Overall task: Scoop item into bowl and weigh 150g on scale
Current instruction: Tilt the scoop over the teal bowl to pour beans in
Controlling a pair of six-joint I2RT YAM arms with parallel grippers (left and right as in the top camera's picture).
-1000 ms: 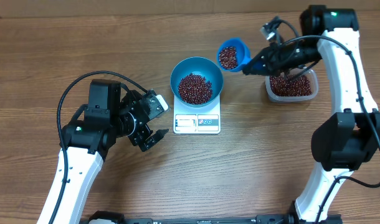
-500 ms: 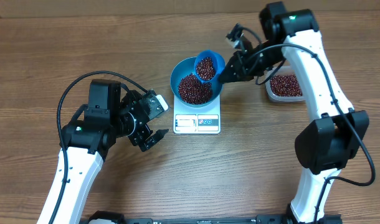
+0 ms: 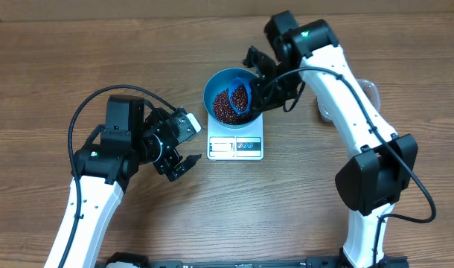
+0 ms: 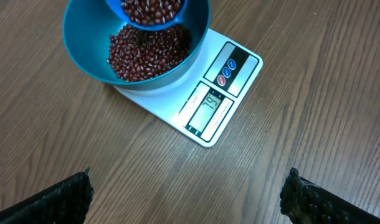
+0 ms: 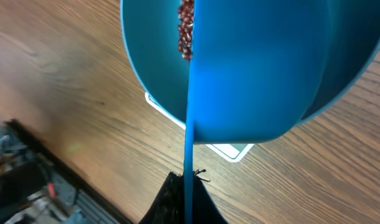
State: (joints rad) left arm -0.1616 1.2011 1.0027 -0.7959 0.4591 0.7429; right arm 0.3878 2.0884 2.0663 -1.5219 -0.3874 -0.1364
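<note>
While the left gripper (image 3: 184, 159) waits wide open and empty beside the white kitchen scale (image 3: 235, 147), the right gripper (image 3: 258, 80), shut on the handle of the blue scoop (image 3: 240, 95), has swung from the clear tub (image 3: 370, 93) to tip its load over the teal bowl (image 3: 214, 88) on that scale. Loose, glossy red-brown beans (image 3: 225, 110) already cover the bowl's bottom, so the weight should climb again.

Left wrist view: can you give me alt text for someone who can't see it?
A teal bowl partly filled with red-brown beans sits on a white scale, with a blue scoop full of beans above it at the top edge. Its display digits are hard to read; the left gripper is open and empty at the bottom.
</note>
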